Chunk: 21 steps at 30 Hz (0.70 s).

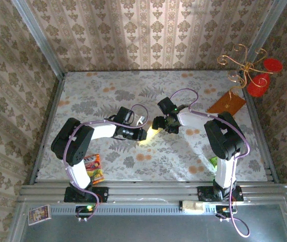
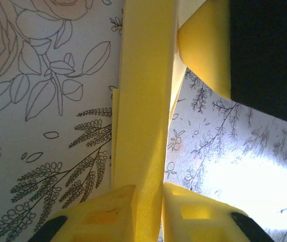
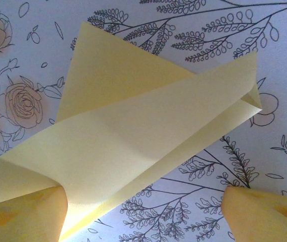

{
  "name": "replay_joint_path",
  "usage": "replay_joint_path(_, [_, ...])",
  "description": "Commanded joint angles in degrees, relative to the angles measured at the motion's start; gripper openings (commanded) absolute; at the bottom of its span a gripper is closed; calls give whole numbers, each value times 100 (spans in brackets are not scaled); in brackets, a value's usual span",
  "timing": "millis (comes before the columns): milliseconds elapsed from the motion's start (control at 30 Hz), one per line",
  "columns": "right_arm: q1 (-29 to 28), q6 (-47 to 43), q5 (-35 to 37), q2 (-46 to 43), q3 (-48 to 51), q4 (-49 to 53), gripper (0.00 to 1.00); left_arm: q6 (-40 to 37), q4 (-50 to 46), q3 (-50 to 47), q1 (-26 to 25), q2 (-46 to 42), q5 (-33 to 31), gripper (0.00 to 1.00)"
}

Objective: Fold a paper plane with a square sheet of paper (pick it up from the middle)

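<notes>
Left gripper (image 2: 148, 204): jaws closing on an edge of the thin pale-yellow paper sheet (image 3: 133, 136), half-folded, tip toward 2 o'clock. Right gripper (image 3: 143, 204): jaws apart, one finger touching the 7 o'clock corner. Sheet mid-table. Best: left pinch firm, right presses squarely along the crease.
</notes>
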<state>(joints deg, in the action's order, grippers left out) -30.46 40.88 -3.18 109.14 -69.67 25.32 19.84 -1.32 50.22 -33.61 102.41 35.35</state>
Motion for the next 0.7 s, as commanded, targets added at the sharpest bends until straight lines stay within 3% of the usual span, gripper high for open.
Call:
replay_joint_path(0, [40,-81,278,441,151,42,83,-155,-100,58,56,117,63,19])
replay_joint_path(467, [40,-72,344,562,199,55,78,-151,-108,28,55,324,33,15])
replay_joint_path(667, [47,-198,183,231,315,-159,77,-143,-104,50,56,316,59,14])
